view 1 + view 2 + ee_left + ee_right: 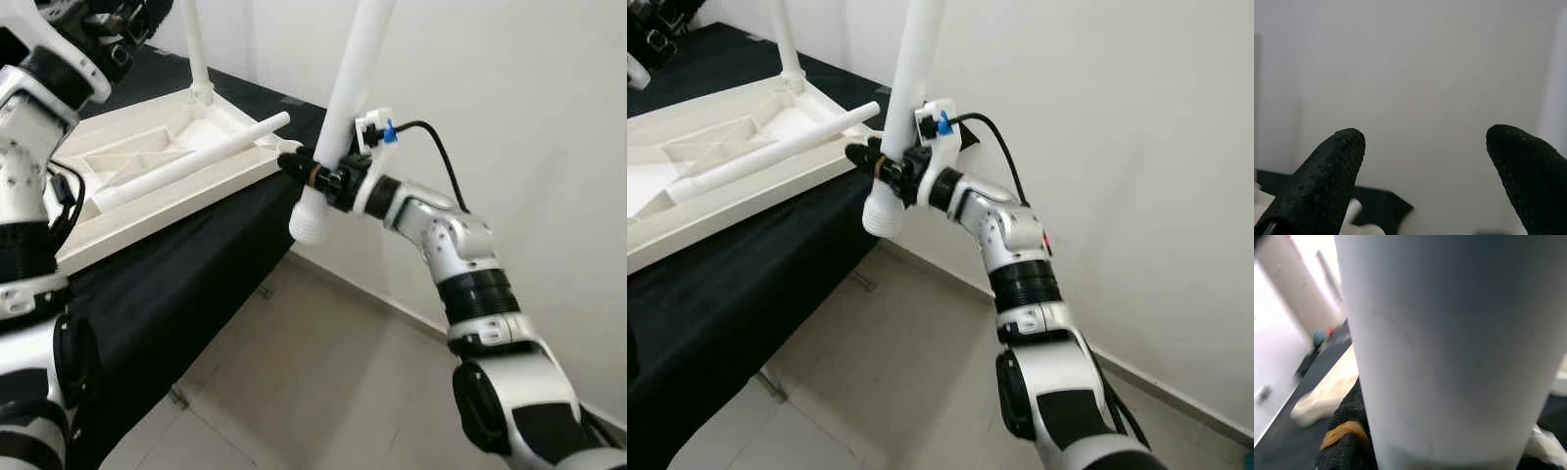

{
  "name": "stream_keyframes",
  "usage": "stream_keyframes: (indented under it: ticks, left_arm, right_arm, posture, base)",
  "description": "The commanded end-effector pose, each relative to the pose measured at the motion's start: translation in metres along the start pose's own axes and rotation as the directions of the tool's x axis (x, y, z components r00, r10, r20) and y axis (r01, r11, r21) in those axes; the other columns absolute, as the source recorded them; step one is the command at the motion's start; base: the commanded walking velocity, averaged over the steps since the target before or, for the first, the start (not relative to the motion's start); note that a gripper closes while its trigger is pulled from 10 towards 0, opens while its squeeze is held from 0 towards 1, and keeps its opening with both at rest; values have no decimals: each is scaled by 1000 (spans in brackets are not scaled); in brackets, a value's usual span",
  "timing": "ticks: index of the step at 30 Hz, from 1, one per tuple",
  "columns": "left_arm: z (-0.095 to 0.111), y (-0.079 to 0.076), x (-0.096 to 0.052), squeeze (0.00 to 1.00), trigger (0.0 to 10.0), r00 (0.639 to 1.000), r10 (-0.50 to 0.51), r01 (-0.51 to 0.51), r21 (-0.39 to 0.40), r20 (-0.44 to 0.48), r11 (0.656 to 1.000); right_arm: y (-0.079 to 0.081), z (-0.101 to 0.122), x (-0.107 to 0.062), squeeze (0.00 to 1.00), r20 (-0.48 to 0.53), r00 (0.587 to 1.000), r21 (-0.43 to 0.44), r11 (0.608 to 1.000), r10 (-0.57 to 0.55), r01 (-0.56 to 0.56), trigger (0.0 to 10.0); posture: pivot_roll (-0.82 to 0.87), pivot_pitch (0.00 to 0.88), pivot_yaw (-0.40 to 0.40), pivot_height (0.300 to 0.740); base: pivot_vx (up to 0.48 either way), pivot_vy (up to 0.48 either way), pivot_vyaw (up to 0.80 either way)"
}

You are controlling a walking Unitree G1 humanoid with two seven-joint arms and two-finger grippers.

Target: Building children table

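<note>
Pale wall [509, 88] behind, beige tiled floor [323, 382] below, black-draped work surface [167, 284] at the robot's left. On that black cover, upside down: white tabletop [147, 196] with ribbed underside facing up. 1 white leg [196, 49] already standing upright in the far corner socket. 1 loose white leg [186, 164] lying across the ribs, one end over the near edge of the tabletop.

Right gripper [318, 178] just off the corner of the black-draped surface, over the floor, fingers clamped round a third white leg [348, 88] near its lower end. Held leg nearly upright, leaning a little, top out of frame, ribbed lower tip [307, 227] hanging beside the tabletop's corner, apart from it. In the right wrist view, same leg [1449, 347] close against the lens, black finger [1344, 445] with an orange band pressed against it.

Left gripper [1425, 181] raised at the upper left, fingers [1327, 181] spread wide, holding nothing, pointing toward the wall.
</note>
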State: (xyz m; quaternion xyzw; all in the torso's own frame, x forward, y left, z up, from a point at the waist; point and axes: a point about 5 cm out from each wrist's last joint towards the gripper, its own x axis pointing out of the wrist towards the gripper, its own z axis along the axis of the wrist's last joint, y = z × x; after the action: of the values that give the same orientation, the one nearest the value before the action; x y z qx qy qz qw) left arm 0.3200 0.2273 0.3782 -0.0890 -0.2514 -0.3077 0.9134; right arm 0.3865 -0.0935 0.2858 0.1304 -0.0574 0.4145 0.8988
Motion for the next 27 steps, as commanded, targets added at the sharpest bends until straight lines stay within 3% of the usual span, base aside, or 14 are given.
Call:
stream_keyframes:
  ticks: [1,3,5,8,13,16,20,22,23,27]
  left_arm:
    - [-9,-15,-3,0,10000,993,-104,103,-28,-59,994]
    - [-35,-39,-12,0,10000,958,-229,217,-84,-170,972]
    - [-35,-39,-12,0,10000,958,-229,217,-84,-170,972]
    - [-68,-72,-24,0,10000,898,-354,319,-170,-260,932]
    - [-87,-88,-30,0,10000,852,-434,373,-244,-292,895]
    - [-94,-94,-32,0,10000,831,-459,401,-235,-314,885]
    - [-98,-97,-31,0,10000,831,-442,397,-197,-338,896]
    - [-99,-95,-29,0,10000,846,-402,381,-132,-350,915]
    - [-96,-92,-25,0,10000,868,-357,361,-55,-346,931]
    - [-90,-93,-21,0,10000,883,-331,359,24,-333,933]
  right_arm:
    - [-1,13,0,0,72,997,-5,1000,-9,9,0]
    - [3,22,3,0,118,993,-4,1000,18,-17,0]
    - [3,22,3,0,118,993,-4,1000,18,-17,0]
    - [8,30,7,0,158,986,-16,998,62,-61,0]
    - [23,31,11,0,162,969,-27,982,187,-185,0]
    - [32,28,12,0,144,957,-40,968,253,-250,0]
    - [39,26,12,0,137,944,-39,953,302,-299,0]
    - [44,25,12,0,135,935,-38,945,327,-325,0]
    - [46,24,12,0,132,933,-38,942,336,-334,0]
    - [46,23,12,0,125,932,-39,940,340,-338,0]
  posture:
    - [40,160,-83,740]
    - [40,160,-83,740]
    - [40,160,-83,740]
    - [39,150,-90,740]
    - [37,145,-86,740]
    - [38,142,-86,740]
    - [37,138,-85,740]
    - [37,135,-84,740]
    - [38,134,-85,740]
    - [36,133,-85,740]
  base:
    - [0,0,0]
    - [0,0,0]
    - [0,0,0]
    - [0,0,0]
    - [0,0,0]
    - [0,0,0]
    - [0,0,0]
    - [0,0,0]
    - [0,0,0]
    - [0,0,0]
